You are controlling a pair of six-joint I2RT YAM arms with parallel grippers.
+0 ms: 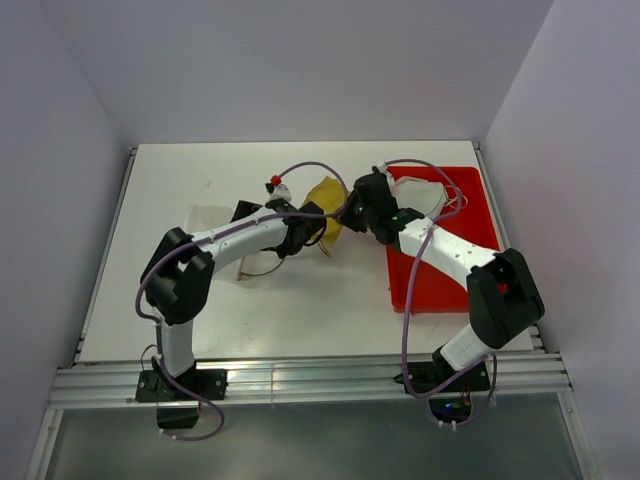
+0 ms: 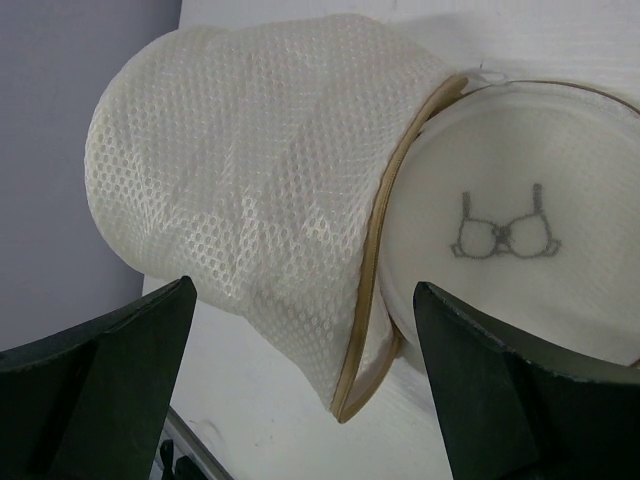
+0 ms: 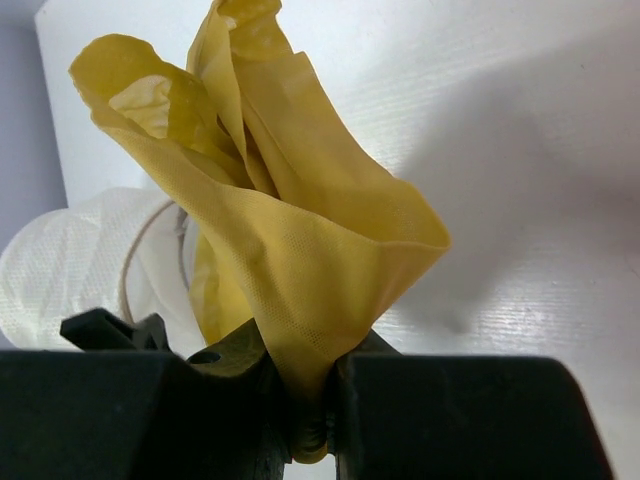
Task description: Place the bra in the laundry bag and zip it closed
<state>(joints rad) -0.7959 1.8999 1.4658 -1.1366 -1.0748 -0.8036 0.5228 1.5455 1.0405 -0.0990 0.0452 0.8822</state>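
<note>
Bra (image 3: 290,230): mustard-yellow fabric, bunched into hanging folds; pinched at its upper end and lifted off the table (image 1: 300,310); in the top view (image 1: 325,200) it hangs near the middle of the white surface, between the laundry bag and the red tray, just beside the left arm's wrist.

Right gripper (image 3: 315,400): fingers closed tight on the bra, a twist of yellow cloth squeezed in the narrow slit between them; in the top view (image 1: 350,212) it reaches left from over the tray's far-left corner.

Laundry bag (image 2: 250,170): white mesh drum lying on its side on the table, to the left of the bra (image 1: 208,222); seen behind the bra from the right wrist (image 3: 70,260).

Zipper rim (image 2: 375,260): tan band curving between the mesh body and the round face (image 2: 560,300); how far it is unzipped cannot be told.

Bra drawing (image 2: 505,235): small grey outline printed on the round face.

Left gripper (image 2: 305,370): fingers spread wide, nothing between them; the bag lies just ahead of the fingertips, contact not discernible; in the top view (image 1: 300,235) it sits close beside the bra.

Red tray (image 1: 440,285): on the right part of the table, under the right arm.

White-grey bra (image 1: 425,197): lies in the tray's far end, thin white straps trailing to the right.
</note>
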